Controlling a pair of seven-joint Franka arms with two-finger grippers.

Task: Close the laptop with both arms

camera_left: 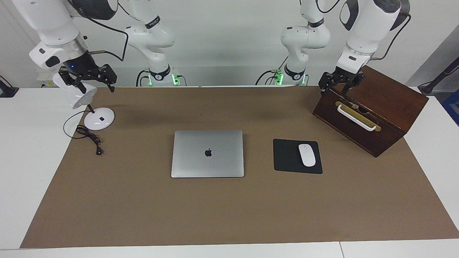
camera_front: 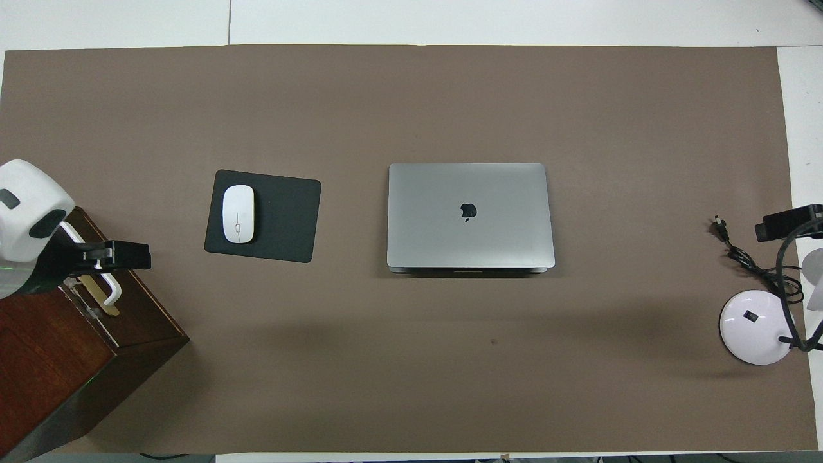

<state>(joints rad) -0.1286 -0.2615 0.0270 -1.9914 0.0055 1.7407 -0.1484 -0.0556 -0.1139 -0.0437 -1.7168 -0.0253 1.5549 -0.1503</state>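
Laptop [camera_left: 207, 153]: thin, flat, smooth silver metal, lid shut, dark apple mark in middle. Lies mid-mat, beside black mousepad [camera_left: 297, 156] with white mouse [camera_left: 307, 154]. Brown mat [camera_left: 229, 215] covers white table [camera_left: 21, 150]; pale wall past robots. Left gripper [camera_left: 340, 83] hangs over dark wooden box [camera_left: 380, 104], fingers spread, holding nothing. Right gripper [camera_left: 94, 81] hangs up by white round-foot lamp [camera_left: 97, 119], fingers spread, empty.

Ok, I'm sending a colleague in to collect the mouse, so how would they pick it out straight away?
Start at the brown mat covering the table and find the closed silver laptop at its middle. Beside it, toward the left arm's end, lies a black mousepad. The mouse rests on that pad: small, white, oval, the only pale thing there.
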